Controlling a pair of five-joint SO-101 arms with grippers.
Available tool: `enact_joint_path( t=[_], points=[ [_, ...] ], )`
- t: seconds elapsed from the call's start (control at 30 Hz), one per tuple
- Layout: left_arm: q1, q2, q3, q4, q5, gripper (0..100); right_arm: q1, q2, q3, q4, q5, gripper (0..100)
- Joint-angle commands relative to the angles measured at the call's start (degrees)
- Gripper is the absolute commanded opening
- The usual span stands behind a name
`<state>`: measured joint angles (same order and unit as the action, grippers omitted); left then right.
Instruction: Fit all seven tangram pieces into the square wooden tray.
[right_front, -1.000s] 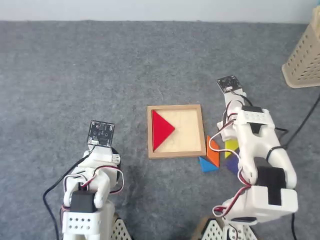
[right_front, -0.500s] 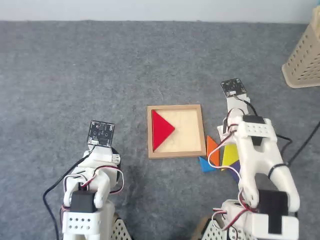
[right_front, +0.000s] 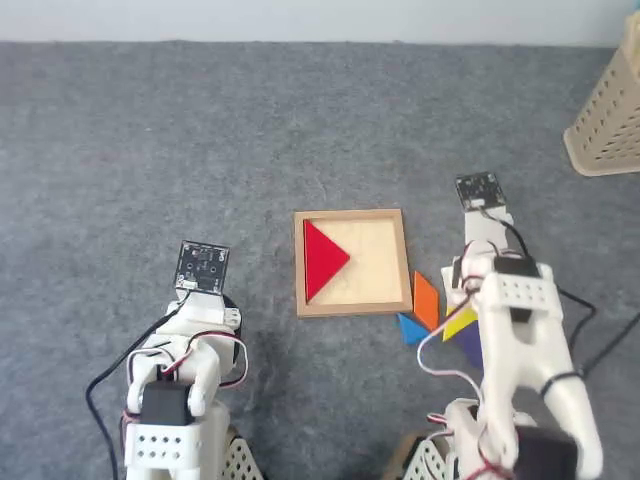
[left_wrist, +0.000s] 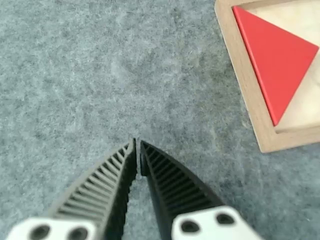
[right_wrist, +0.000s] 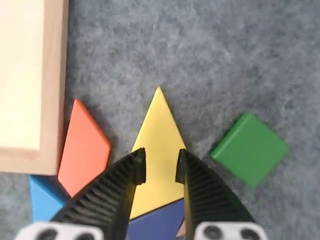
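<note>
The right gripper hangs with its jaws a little apart and nothing between them, poised straight above a flat yellow wooden triangle. This looks like lining up to pick that piece next. The left gripper has its jaws pressed almost together, empty, over bare grey carpet-like table covering on the far side of the tray from the loose pieces. It seems simply parked out of the way.

The square wooden tray lies between the two arms. A large red wooden triangle already sits inside it, its long edge flush against the tray wall nearest the left arm, leaving the rest of the floor free for other pieces.

The loose pieces cluster just outside the tray on the right arm's side. An orange wooden parallelogram lies just beside the tray wall. The yellow triangle comes next, then a green wooden square farthest from the tray. A light blue wooden triangle sits by the tray's corner, and a dark blue piece, shape unclear, touches the yellow triangle's base.

The right wrist view gives the green square and the jaw gap. The high view gives the overall layout, plus a beige slotted basket well away from the tray.
</note>
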<state>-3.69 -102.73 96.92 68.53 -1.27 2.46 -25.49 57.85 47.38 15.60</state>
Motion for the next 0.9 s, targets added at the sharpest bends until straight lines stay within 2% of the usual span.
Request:
enact_joint_path(
  t=[0.0, 0.23, 0.57, 0.87],
  points=[
    [-0.3, -0.2, -0.3, 0.3, 0.5, 1, 2.1, -5.1, 1.1, 0.7, 1.3, 9.6],
    [-0.3, -0.2, -0.3, 0.3, 0.5, 1, 4.7, 0.8, 1.8, 0.8, 2.3, 9.6],
    [-0.3, -0.2, -0.3, 0.3, 0.5, 1, 4.4, 16.7, -8.6, 4.3, 3.3, 9.7],
    [-0.3, -0.2, -0.3, 0.3, 0.5, 1, -3.6, 17.4, -10.5, -1.2, 3.5, 9.6]
  ],
)
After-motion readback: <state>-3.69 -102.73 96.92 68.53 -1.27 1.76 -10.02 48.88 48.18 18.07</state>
